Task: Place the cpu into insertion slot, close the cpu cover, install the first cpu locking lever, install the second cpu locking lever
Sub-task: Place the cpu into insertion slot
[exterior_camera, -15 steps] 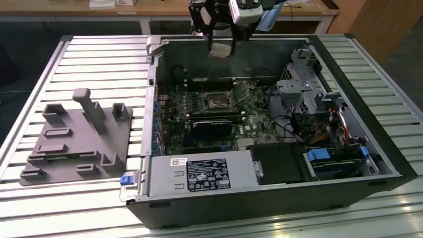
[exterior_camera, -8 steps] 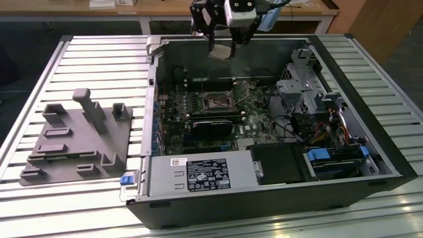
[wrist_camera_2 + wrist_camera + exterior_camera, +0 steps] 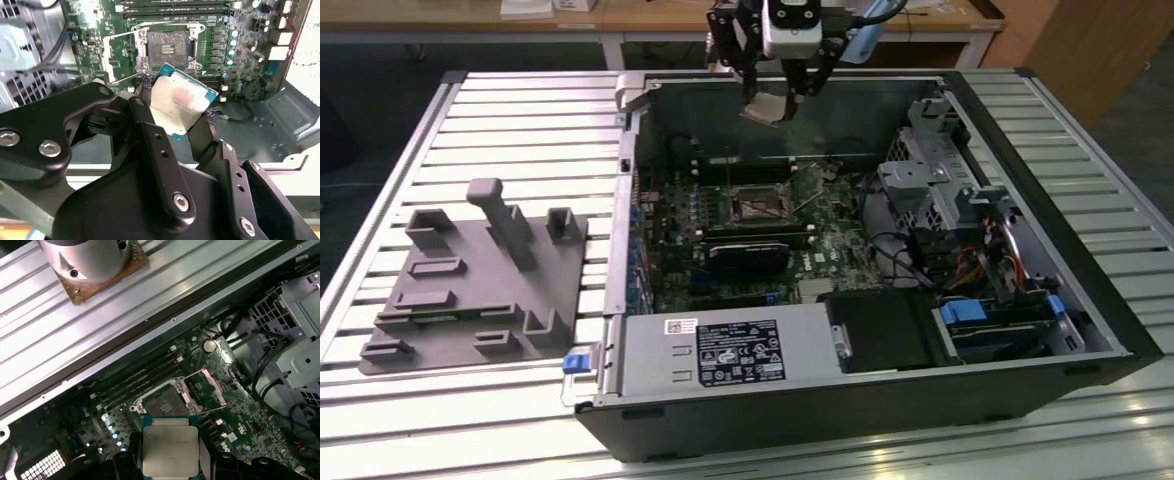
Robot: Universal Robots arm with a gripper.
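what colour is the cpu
Silvery-grey metal top with a blue-green rim; the cpu shows best in the first wrist view.

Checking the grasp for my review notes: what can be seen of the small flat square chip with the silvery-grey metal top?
The small flat square chip has a dull silvery-grey metal lid over a thin teal-green board that shows as a rim. The gripper clamps two opposite edges between its black fingers. The chip hangs tilted in the exterior view, raised clear of the open black-rimmed square socket.
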